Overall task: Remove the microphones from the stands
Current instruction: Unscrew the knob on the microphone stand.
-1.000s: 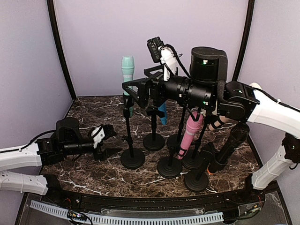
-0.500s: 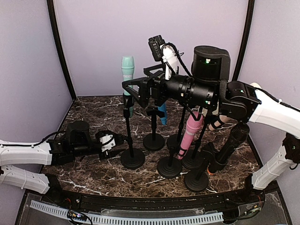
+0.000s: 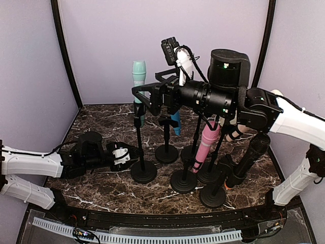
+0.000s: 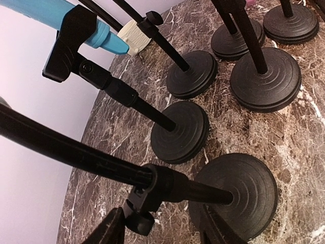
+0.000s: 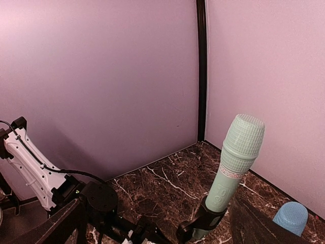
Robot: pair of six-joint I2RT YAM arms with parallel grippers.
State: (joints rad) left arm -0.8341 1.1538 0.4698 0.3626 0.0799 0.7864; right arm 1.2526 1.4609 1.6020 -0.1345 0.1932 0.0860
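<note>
Mint microphone [image 3: 138, 76] stands upright in the clip [image 5: 200, 226] at the top of its stand [image 3: 143, 173], the leftmost of the group on the marble table [image 3: 101, 119]. It is not yet lifted out.

Left gripper [image 3: 131, 151]: low, with the arm lying close to the tabletop and the jaws spread. The wrist view shows its fingers [image 4: 109, 231] on either side of the stand's pole, at the collar just above the round base [image 4: 236, 195]. Whether they touch the pole cannot be told.

Right gripper [image 3: 146, 91]: raised, reaching in from the right at the level of the microphone's lower body. The jaws are spread wide. In its wrist view the fingers [image 5: 63, 223] sit in the two bottom corners, and the microphone rises nearer the one on the right of that picture. Nothing is pinched — whether that finger touches the handle cannot be told.

Other stands crowd close behind and to the right:
- blue microphone [image 3: 175, 122], tilted in its clip
- pink microphone [image 3: 205, 145], slanted
- black microphone [image 3: 251, 155], furthest right, leaning
</note>
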